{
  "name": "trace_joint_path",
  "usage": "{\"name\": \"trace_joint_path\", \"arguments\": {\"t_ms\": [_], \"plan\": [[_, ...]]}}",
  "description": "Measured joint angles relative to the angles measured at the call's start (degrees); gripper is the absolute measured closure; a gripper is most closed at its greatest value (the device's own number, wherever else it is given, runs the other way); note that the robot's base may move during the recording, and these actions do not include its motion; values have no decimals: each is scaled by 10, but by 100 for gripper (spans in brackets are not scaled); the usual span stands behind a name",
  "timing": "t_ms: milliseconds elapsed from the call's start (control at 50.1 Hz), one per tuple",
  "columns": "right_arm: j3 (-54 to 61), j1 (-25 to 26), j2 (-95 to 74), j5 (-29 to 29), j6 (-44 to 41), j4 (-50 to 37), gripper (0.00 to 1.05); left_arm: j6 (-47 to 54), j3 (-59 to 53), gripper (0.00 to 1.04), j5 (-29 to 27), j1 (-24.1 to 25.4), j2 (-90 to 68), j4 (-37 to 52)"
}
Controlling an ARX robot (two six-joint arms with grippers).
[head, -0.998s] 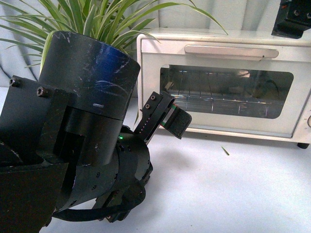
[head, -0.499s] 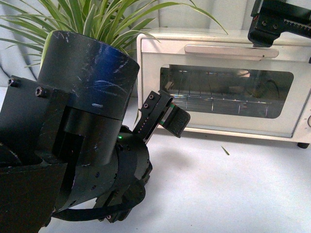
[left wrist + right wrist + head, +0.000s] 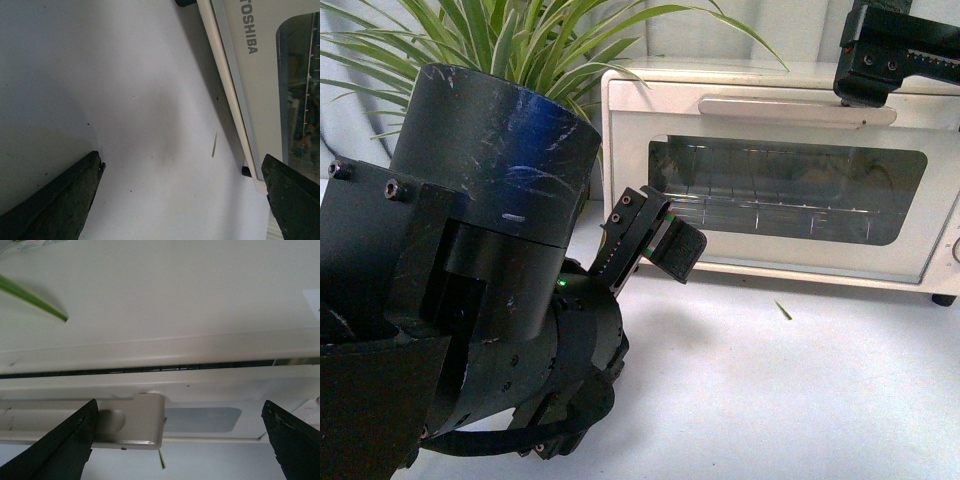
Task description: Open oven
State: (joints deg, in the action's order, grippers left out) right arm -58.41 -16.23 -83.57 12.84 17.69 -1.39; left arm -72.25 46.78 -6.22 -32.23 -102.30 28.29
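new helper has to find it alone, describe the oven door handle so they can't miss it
Look for the cream-white toaster oven on the white table, beside the leafy plant. Its handle is the long pale bar running across the door's top, just above the dark glass window, the only raised bar on that front.

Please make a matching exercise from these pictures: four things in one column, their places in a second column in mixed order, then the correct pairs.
1. left gripper
2. right gripper
3. plant
4. green sliver

A. lying on the table before the oven
B. above the handle's right end
C. low, before the oven's lower left corner
D. at the back, left of the oven

Pairs: 1-C, 2-B, 3-D, 4-A
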Motion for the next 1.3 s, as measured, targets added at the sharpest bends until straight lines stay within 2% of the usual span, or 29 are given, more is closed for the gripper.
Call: {"name": "trace_joint_path", "arguments": {"t_ms": [639,739,898,1297], "plan": [[206,-17,89,-73,-19,-106,9,0,-1,7,-2,2,0,0],[223,-22,96,-90,-20,-103,9,7,-3,7,-3,2,3,-3],[233,-22,134,-86,-18,-78,9,24,-7,7,-5,1,8,-9],[240,-7,226,-94,7,-26,9,133,-19,7,-28,-2,29,-48]]}}
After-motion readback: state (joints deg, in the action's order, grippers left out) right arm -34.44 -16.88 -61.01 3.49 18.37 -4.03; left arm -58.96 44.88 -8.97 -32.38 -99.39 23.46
